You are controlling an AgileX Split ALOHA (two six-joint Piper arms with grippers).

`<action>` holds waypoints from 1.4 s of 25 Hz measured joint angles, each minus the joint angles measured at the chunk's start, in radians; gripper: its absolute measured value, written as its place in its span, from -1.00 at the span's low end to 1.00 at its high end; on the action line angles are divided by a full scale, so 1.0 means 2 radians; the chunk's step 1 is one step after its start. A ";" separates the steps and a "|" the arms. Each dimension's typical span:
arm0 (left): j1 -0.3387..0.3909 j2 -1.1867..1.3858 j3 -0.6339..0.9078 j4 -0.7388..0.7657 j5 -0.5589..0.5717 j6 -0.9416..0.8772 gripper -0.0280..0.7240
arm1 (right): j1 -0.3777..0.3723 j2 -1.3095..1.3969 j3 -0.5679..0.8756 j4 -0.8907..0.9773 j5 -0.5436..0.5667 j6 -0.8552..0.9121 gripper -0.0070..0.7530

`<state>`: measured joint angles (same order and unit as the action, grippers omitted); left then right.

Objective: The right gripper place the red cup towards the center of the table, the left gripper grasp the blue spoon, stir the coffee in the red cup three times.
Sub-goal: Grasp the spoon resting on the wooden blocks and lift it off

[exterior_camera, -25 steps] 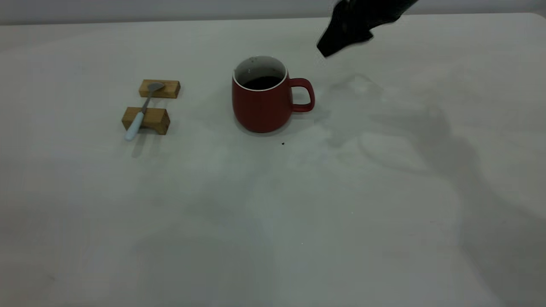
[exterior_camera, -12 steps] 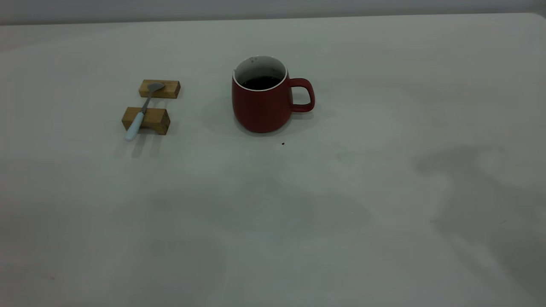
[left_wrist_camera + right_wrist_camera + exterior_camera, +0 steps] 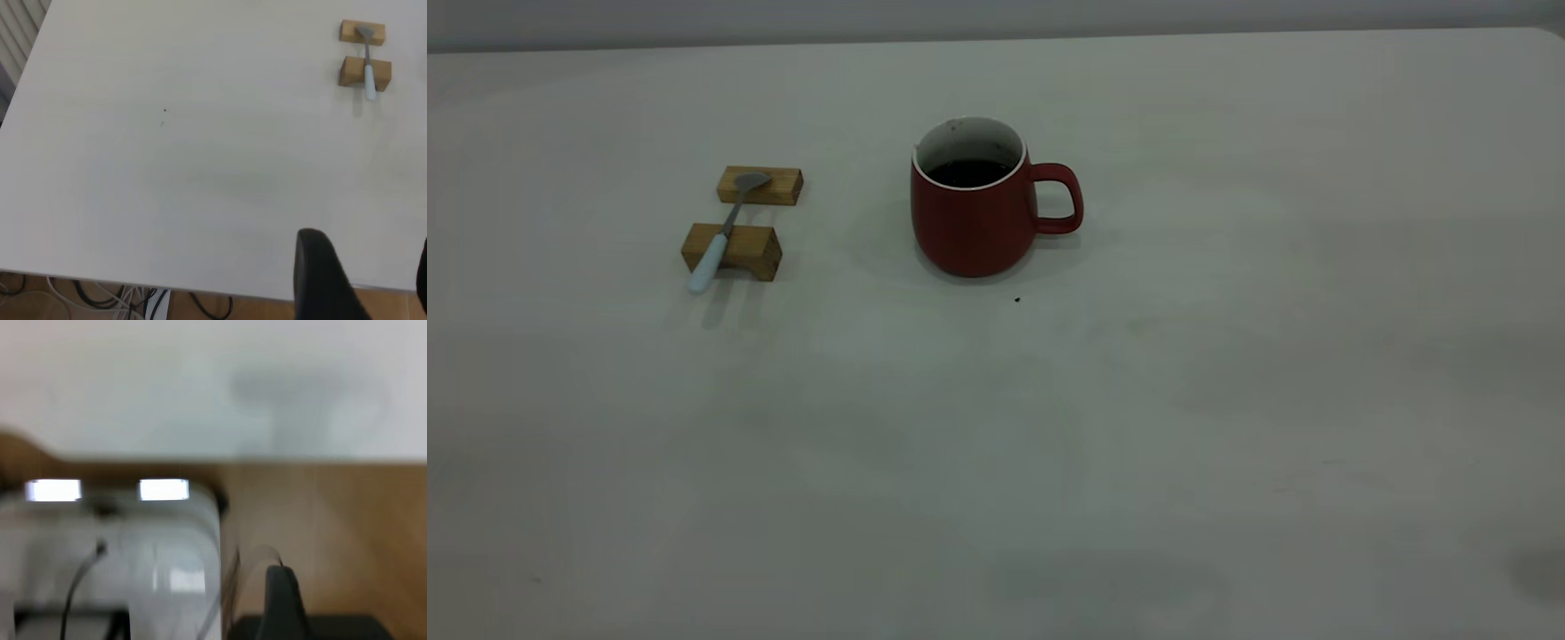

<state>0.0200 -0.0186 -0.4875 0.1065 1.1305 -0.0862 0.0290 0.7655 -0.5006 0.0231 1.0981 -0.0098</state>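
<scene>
The red cup (image 3: 976, 213) stands upright near the middle of the table (image 3: 1227, 373), its handle pointing right, with dark coffee (image 3: 971, 172) inside. To its left the blue spoon (image 3: 723, 229) lies across two wooden blocks. Neither gripper shows in the exterior view. In the left wrist view my left gripper (image 3: 370, 280) hangs open and empty at the table's near edge, far from the spoon (image 3: 367, 70). My right gripper (image 3: 357, 593) is off the table over the floor, open; only one finger (image 3: 283, 603) shows, with nothing beside it.
The two wooden blocks (image 3: 759, 185) (image 3: 734, 250) hold the spoon off the table. A tiny dark speck (image 3: 1016, 300) lies in front of the cup. Cables (image 3: 127, 300) hang below the table edge. A pale box-like unit (image 3: 113, 553) stands on the wooden floor.
The right gripper, above and right of the cup a second ago, has pulled out of the exterior view; its shadow has slid off to the right. Cup and spoon have not moved.
</scene>
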 joint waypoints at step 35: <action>0.000 0.000 0.000 0.000 0.000 0.000 0.20 | -0.003 -0.373 0.016 -0.012 0.015 0.005 0.55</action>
<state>0.0200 -0.0186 -0.4875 0.1065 1.1305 -0.0864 0.0228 0.0192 -0.4688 0.0000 1.1283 0.0000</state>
